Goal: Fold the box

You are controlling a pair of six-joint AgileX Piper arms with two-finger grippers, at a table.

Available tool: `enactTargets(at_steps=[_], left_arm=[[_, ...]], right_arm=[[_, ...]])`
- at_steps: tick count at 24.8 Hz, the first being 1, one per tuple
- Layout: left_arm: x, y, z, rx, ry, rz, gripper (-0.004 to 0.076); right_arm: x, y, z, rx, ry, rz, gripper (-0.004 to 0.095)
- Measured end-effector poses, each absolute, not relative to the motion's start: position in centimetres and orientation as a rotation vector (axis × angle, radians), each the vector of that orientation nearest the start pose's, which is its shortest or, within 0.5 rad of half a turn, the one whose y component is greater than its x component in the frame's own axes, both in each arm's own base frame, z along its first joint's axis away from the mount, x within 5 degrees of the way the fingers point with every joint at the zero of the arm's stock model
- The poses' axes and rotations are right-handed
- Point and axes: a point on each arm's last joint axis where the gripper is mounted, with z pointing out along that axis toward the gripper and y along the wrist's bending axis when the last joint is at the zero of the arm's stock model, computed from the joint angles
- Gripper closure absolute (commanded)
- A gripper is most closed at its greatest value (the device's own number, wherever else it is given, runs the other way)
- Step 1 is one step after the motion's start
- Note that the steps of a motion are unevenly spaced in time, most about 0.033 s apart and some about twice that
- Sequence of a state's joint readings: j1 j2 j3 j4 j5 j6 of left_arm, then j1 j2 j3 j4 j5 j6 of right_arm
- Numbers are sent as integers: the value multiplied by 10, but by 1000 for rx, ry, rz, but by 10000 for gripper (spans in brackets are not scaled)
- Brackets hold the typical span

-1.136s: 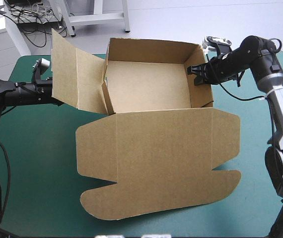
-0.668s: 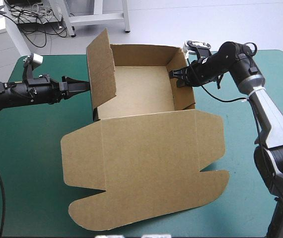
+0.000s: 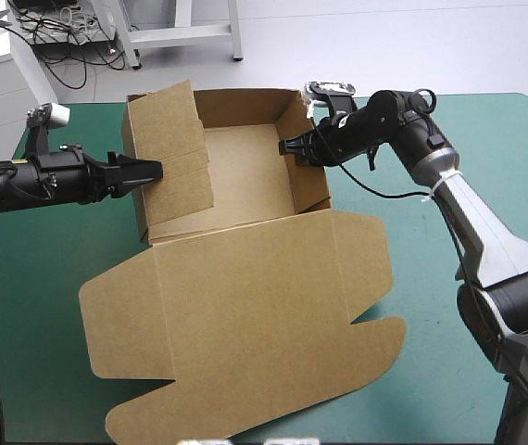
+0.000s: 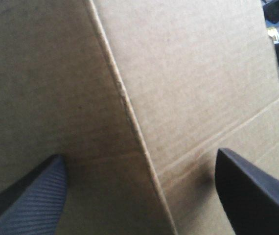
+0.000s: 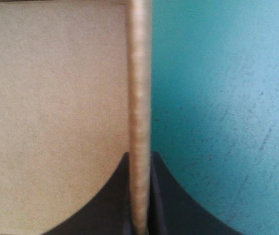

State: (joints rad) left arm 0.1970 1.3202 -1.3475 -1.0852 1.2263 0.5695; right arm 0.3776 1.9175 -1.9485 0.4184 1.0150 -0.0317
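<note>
- Box (image 3: 245,306) sits on the counter (image 3: 449,306), tray toward the far edge, lid flat toward the near edge.
- Right fingers (image 5: 166,205) pinch the right wall (image 3: 308,181); best hold it steady as an anchor.
- Left fingers (image 4: 32,196), spread wide, meet the raised left flap (image 3: 171,139); push it evenly inward, along the crease, to tuck it.

The box (image 3: 245,306) is plain brown board, matt and unprinted. Its face is finely fibrous, with faint flute lines and pressed creases, and its cut edge (image 5: 139,98) looks rougher and paler. The teal-green cover (image 3: 431,371) is matt, with small dark specks and scuffs showing close up. On the left gripper (image 4: 138,152), one of the black fingers (image 4: 29,205) is finely ribbed and dull. Those of the right gripper (image 5: 139,155) look smooth and matt.
</note>
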Motion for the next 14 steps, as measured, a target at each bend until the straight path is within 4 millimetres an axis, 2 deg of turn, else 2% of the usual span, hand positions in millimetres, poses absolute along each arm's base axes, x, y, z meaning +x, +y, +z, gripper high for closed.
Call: enactTargets(at_steps=[5,9,14], left_arm=[[257,-16,407,162,2307,-886,171],[256,-12,401,142,2371,-808,222],[255,-5,394,147,2454,-676,222]], right_arm=[[383,211,362,-442,2427,656,920],[375,229,361,-474,2411,605,921],[366,247,363,-499,2373,579,920]])
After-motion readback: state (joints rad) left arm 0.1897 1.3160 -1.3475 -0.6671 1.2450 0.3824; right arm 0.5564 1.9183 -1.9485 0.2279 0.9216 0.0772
